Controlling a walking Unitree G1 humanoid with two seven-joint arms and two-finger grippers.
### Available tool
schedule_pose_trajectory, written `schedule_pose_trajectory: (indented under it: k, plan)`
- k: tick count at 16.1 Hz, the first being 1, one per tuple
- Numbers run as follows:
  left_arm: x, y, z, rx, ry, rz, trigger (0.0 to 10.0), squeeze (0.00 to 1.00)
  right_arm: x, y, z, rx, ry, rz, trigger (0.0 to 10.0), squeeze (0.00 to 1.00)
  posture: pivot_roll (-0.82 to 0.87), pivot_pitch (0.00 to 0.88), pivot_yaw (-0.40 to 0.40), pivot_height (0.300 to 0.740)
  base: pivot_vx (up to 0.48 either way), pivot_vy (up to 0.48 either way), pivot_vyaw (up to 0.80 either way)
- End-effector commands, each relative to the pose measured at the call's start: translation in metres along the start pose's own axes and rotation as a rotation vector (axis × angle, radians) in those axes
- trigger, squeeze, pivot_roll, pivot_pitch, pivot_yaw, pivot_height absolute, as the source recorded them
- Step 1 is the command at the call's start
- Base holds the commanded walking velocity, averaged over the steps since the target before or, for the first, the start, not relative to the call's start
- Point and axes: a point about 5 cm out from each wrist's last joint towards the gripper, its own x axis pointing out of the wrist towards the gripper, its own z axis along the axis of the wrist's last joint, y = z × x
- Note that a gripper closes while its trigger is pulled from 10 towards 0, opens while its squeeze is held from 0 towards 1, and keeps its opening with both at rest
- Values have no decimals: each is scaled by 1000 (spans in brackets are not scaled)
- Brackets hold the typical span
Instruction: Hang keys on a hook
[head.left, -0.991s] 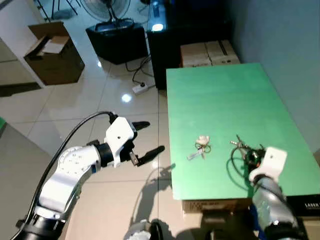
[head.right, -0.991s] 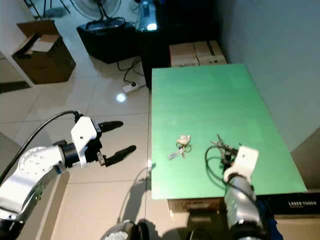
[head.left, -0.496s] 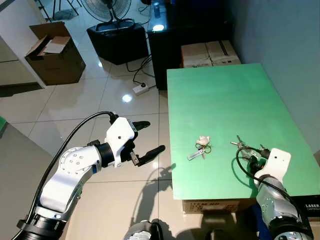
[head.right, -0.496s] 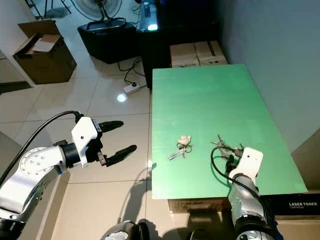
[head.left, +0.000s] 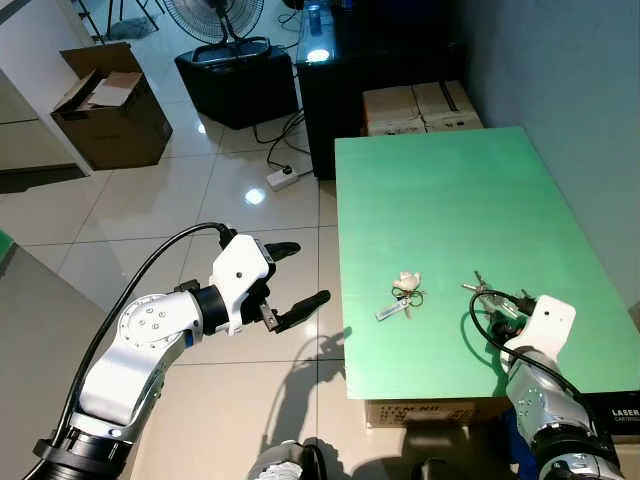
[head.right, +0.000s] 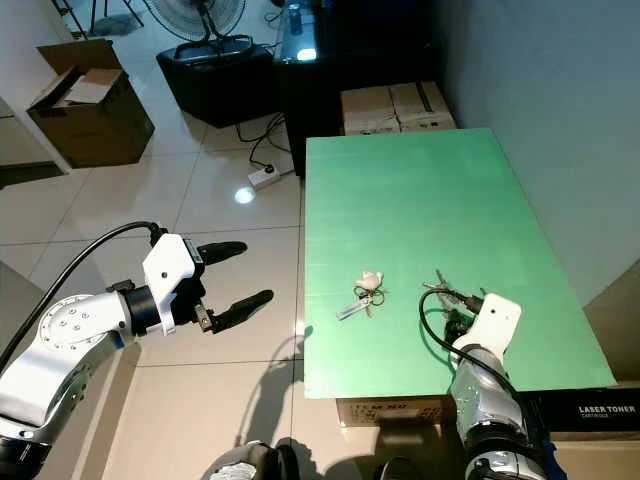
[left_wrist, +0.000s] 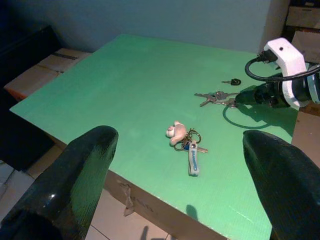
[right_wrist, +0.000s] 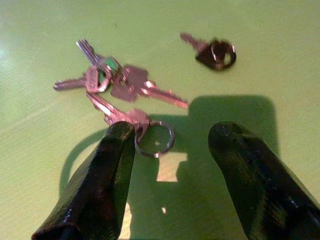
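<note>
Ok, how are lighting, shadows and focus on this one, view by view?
Eye views: sharp, glare spot on the floor tiles, left gripper throwing a shadow on the floor. Right wrist view: yellow-green cast, key bunch slightly soft, right gripper shadowing the green table. Left wrist view: clear, its near fingers blurred.

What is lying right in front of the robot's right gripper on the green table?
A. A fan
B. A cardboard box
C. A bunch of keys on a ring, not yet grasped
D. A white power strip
C. The right wrist view shows the right gripper open, its fingertips pointing towards the bunch of keys lying flat on the green table.
</note>
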Motion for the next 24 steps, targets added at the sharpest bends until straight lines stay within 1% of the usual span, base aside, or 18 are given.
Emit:
schedule_pose_trajectory:
  k: [1,4,7,10,18,19,20,22,23,24]
  plan:
    - [-4,2,-2,9,20,2,10000,0,1,7,-3,65,31,13,10000,0,52,80,141,740,0,0,0]
    - [-4,1,-3,8,27,-9,10000,0,1,12,-6,117,63,30,10000,0,53,77,138,740,0,0,0]
    - [-4,1,-2,10,26,-7,10000,0,3,15,-4,121,61,46,10000,0,57,78,139,740,0,0,0]
    - [-4,1,-2,9,27,-12,10000,0,5,18,1,156,69,69,10000,0,59,79,139,740,0,0,0]
    - [-4,1,-2,11,27,-11,10000,0,7,20,7,152,57,88,10000,0,62,81,137,740,0,0,0]
    - [-4,1,-1,11,27,-11,10000,0,7,23,7,142,49,103,6627,0,62,82,137,740,0,0,0]
    - [-4,1,-1,11,27,-11,10000,0,7,24,8,144,44,108,6078,0,62,82,137,740,0,0,0]
    - [-4,1,-2,10,27,-11,10000,0,8,25,10,145,36,113,5765,0,62,82,137,740,0,0,0]
    - [-4,1,-2,10,28,-11,10000,0,8,25,10,146,34,115,4980,0,62,83,139,740,0,0,0]
    - [-4,1,-2,10,28,-11,10000,0,8,25,11,146,33,115,4510,0,62,83,139,740,0,0,0]
